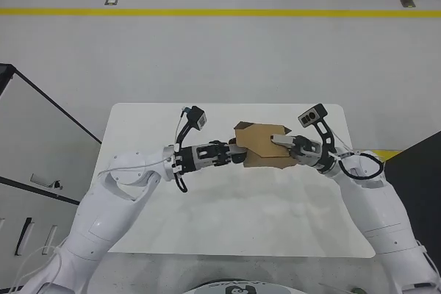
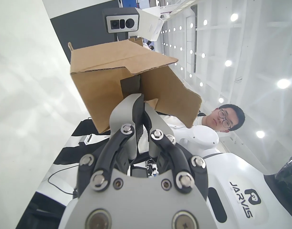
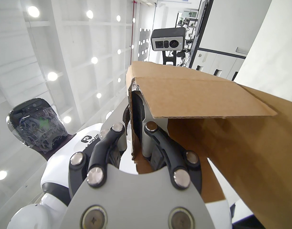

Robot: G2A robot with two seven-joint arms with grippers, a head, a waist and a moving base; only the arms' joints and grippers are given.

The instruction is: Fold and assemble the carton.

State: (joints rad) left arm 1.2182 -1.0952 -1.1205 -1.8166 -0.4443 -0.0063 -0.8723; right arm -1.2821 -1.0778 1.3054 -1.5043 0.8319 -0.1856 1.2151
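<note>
A brown cardboard carton [image 1: 259, 141], partly folded, is held up over the middle of the white table [image 1: 154, 125] between both arms. My left gripper [image 1: 239, 152] is shut at the carton's left edge; in the left wrist view its fingers [image 2: 136, 110] are at the carton's opening, with no flap between them. My right gripper [image 1: 285, 140] is shut on the carton's right edge. In the right wrist view a panel of the carton [image 3: 198, 96] runs between that gripper's [image 3: 136, 110] fingers, and a loose flap hangs out beside them.
A grey cabinet [image 1: 22, 140] stands off the table's left side. A dark panel [image 1: 426, 162] lies off the table's right side. Bare tabletop lies in front of and behind the carton.
</note>
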